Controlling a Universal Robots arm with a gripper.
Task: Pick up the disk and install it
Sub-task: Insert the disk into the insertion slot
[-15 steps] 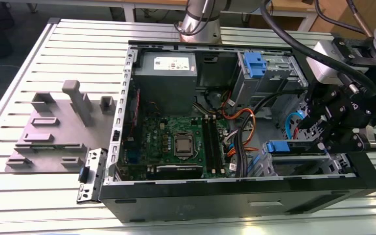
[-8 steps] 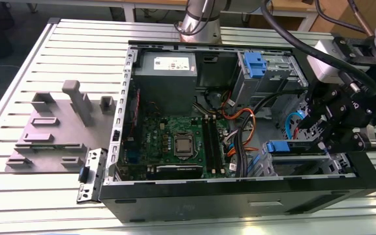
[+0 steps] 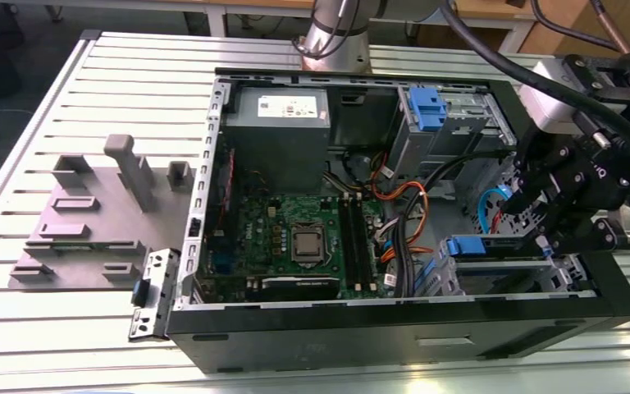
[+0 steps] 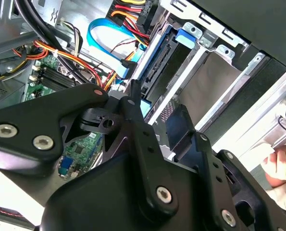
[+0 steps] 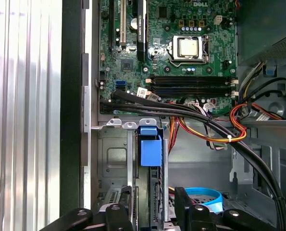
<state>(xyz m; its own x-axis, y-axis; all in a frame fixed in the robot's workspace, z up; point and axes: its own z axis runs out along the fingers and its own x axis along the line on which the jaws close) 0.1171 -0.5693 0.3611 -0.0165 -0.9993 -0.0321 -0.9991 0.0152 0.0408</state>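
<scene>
Disk: we see the flat silver metal disk (image 5: 150, 150), with its blue plastic bracket and tab, standing on edge inside the grey metal drive cage (image 5: 111, 159).
Cage: at the corner of the open black computer case (image 3: 403, 324) on the exterior view's right.
Fingers: the black gripper (image 5: 153, 208) has its 2 fingers (image 5: 186, 208) released, 1 on each side of the disk.
Table: the slatted metal table (image 3: 129, 66) carries the case.

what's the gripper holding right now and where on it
Cannot tell; the gripper sits over the disk in the drive cage, away from its blue tab.
</scene>
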